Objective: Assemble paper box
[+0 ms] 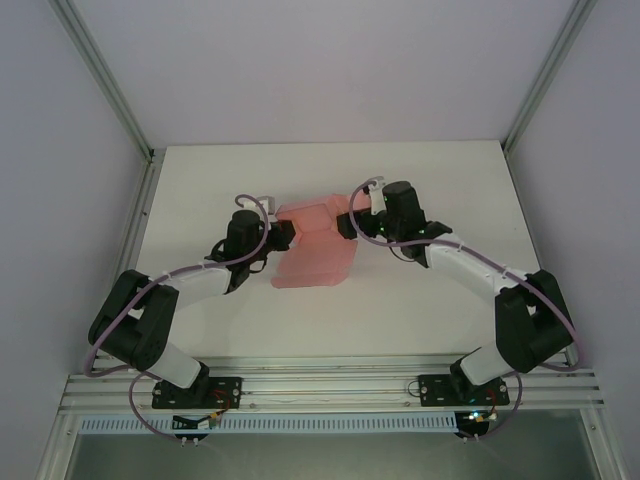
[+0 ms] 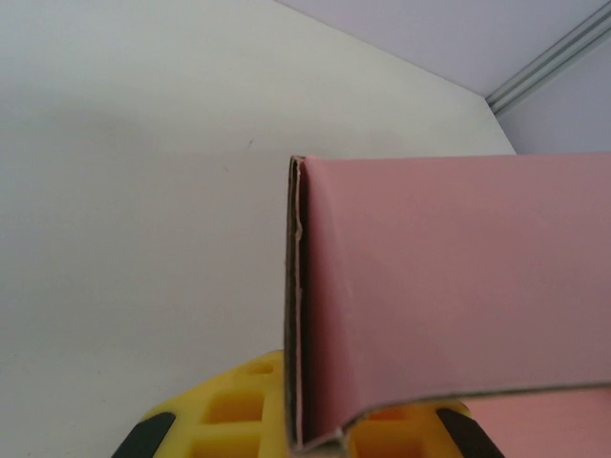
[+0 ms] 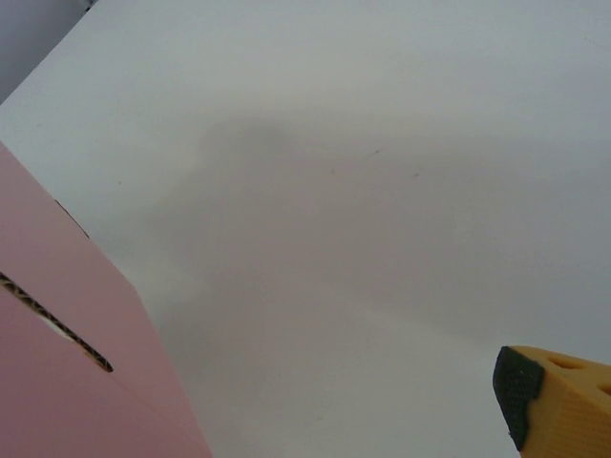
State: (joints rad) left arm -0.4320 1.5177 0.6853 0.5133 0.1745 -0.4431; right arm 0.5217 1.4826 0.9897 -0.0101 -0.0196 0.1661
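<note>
Yellow fingers (image 2: pixel 229 415) of the left gripper (image 2: pixel 305 434) are clamping a folded double edge of the pink paper box (image 2: pixel 458 277), and that panel is standing upright between them. Seen from above, the paper box (image 1: pixel 315 255) is sitting partly formed at the middle of the white table (image 1: pixel 420 300), between both arms. The right gripper (image 1: pixel 347 222) is hovering at its far right corner with jaws spread wide. Its one visible finger (image 3: pixel 558 401) is staying clear of the pink panel; the other is possibly touching.
</note>
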